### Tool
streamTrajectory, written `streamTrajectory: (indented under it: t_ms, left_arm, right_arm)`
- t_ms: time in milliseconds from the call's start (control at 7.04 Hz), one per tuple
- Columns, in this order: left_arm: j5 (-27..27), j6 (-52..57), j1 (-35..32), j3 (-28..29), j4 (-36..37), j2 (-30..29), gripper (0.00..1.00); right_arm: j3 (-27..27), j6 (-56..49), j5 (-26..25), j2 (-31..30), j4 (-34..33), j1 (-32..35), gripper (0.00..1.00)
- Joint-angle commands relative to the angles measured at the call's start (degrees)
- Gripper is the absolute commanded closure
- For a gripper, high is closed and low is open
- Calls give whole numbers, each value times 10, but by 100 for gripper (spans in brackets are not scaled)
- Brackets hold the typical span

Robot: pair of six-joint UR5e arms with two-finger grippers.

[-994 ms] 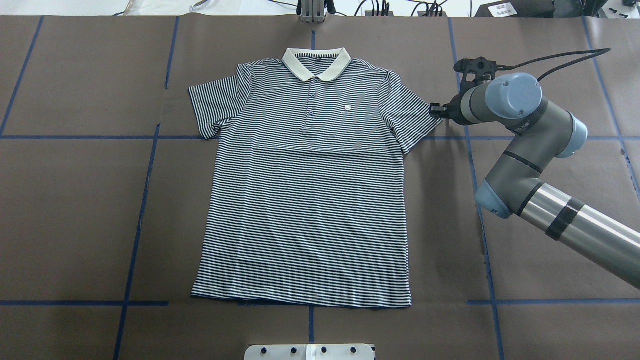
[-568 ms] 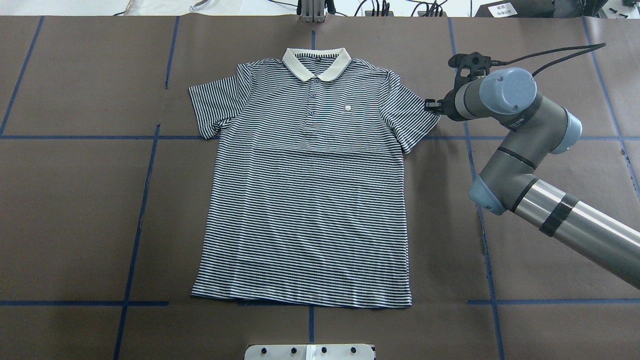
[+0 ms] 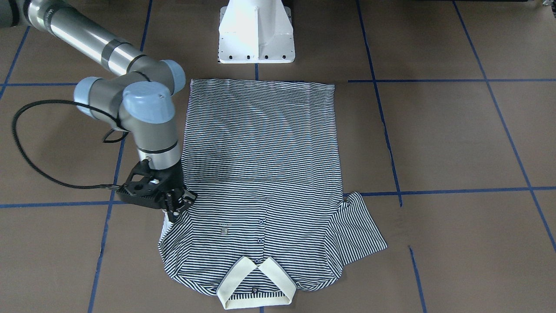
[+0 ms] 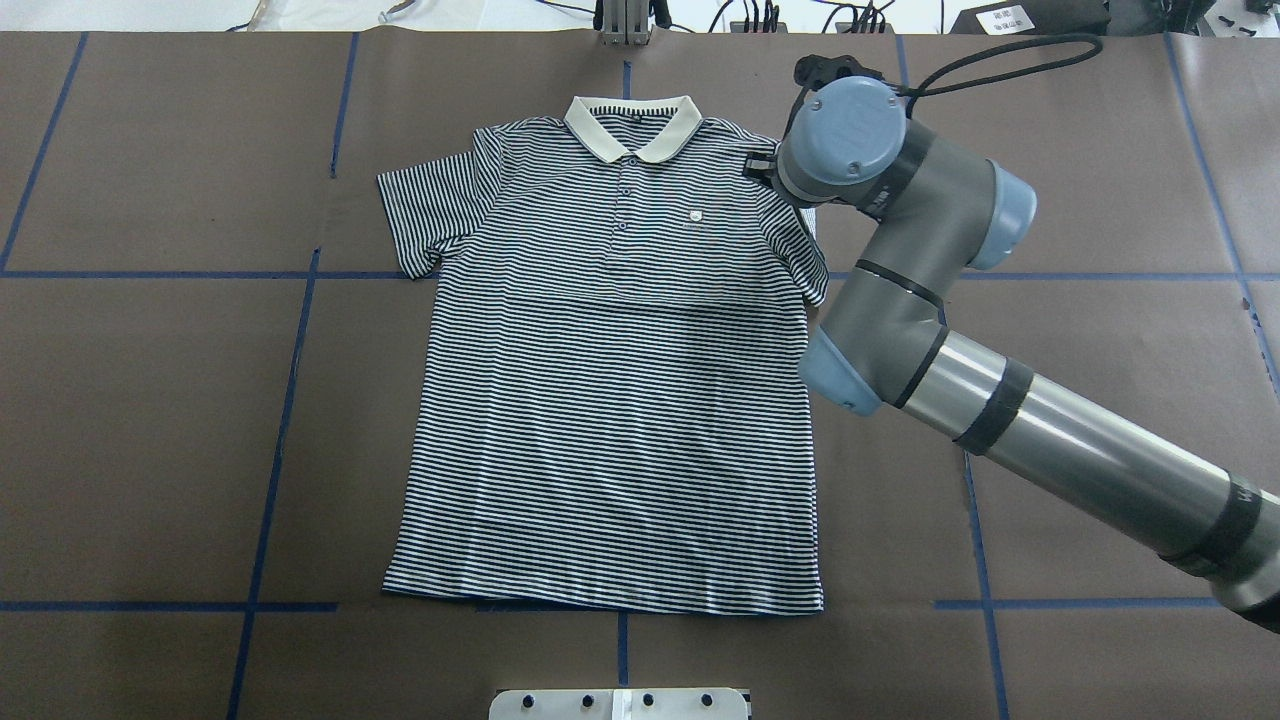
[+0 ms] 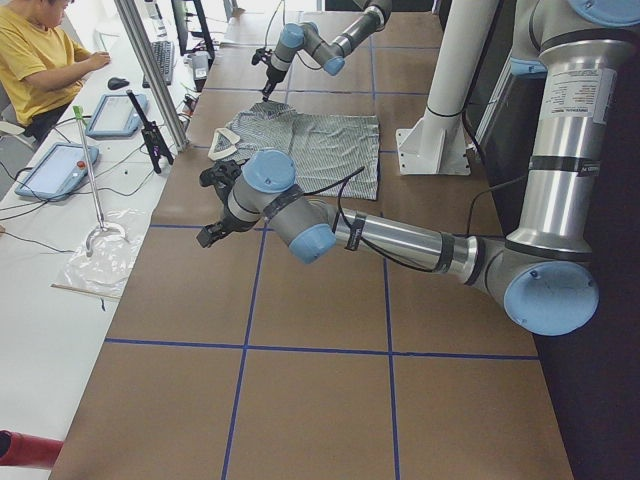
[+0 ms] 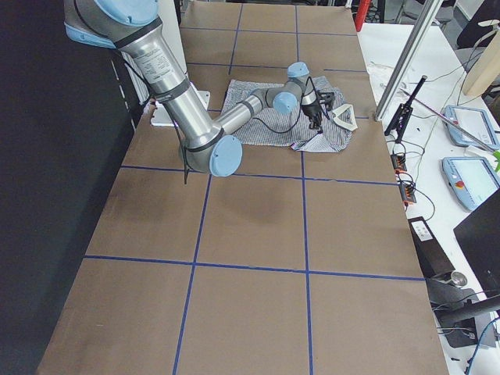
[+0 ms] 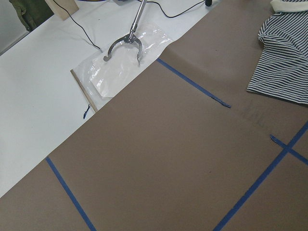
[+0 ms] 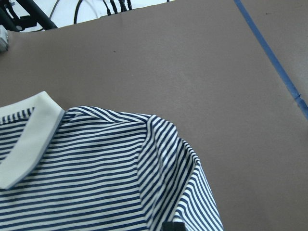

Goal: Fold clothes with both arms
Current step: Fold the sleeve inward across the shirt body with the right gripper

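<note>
The striped polo shirt (image 4: 610, 400) lies flat and face up, its cream collar (image 4: 630, 130) at the far edge. My right gripper (image 4: 762, 165) is over the shirt's right shoulder. In the front view it (image 3: 176, 208) is pinched on the edge of the right sleeve (image 3: 173, 239), which is drawn in toward the body and bunched. The right wrist view shows the rumpled sleeve (image 8: 178, 173) and one black fingertip (image 8: 173, 226). My left gripper (image 5: 212, 234) hovers over bare table far to the shirt's left; I cannot tell if it is open. The left sleeve (image 4: 430, 210) lies spread out.
The white pedestal base (image 3: 256, 34) stands at the shirt's hem. Blue tape lines (image 4: 290, 400) cross the brown table cover. A white side table with tablets, a seated person (image 5: 35, 60) and a metal hook on plastic (image 7: 122, 45) lies beyond the far edge.
My right gripper has moved left and toward the far edge, from the outer tip of the right sleeve to above the shoulder. The sleeve has come inward with it.
</note>
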Motion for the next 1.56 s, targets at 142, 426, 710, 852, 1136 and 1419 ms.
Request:
streamTrajectory:
  t_ms: [142,426,710,852,1136,1419]
  left_arm:
    - [0,0,0,-1,0,1,0]
    - [0,1,0,-1,0,1,0]
    - [0,1,0,0,-1,0,0]
    - [1,-1,0,1,-1,-3,0]
    - [2,-72,3,10,2,-26,0]
    - [5,-150,93,3,-25,-60,0]
  right_arm:
    - [-87,79,-54,95,-27,-37,100]
    - [-100,85,-72,111,-26,-45,100]
    - [-106,73,-83,114,-24,-52,1]
    - [-104,67,-80,118,-25,-52,0]
    - [-100,-11,0,123,-36,-11,0]
    - [-14,-147,111,44,-42,61,0]
